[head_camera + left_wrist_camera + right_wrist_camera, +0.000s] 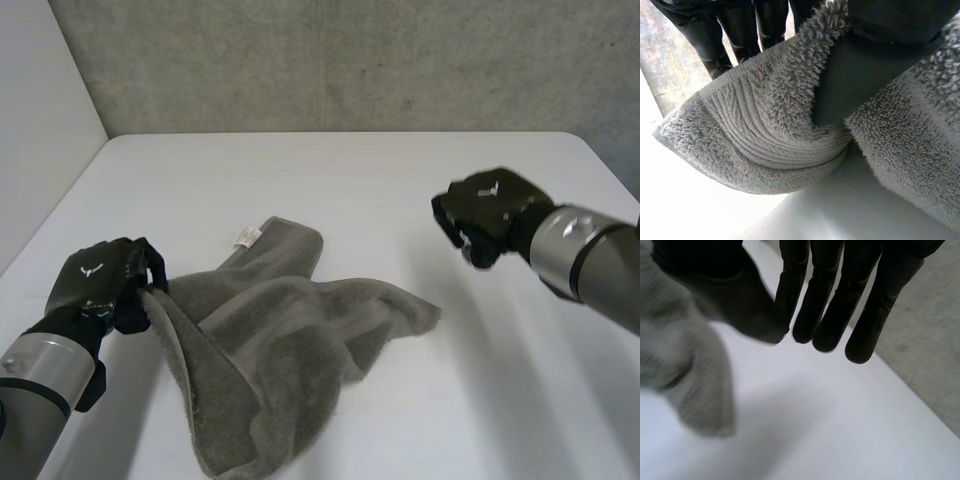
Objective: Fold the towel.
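A grey towel (270, 340) lies crumpled on the white table (350, 170), left of the middle, with a white label (247, 236) at its far end. My left hand (100, 285) is at the towel's left edge. In the left wrist view the hand (875, 60) pinches that towel (765, 135) edge between thumb and fingers (740, 35), lifting a fold off the table. My right hand (490, 212) hovers to the right of the towel, clear of it. Its fingers (840, 295) are drawn together against the thumb with nothing between them. A towel corner (690, 370) lies beside that thumb.
A grey concrete wall (350, 60) runs behind the table's far edge, and a pale wall stands at the left. Bare table stretches to the right of the towel and beyond it.
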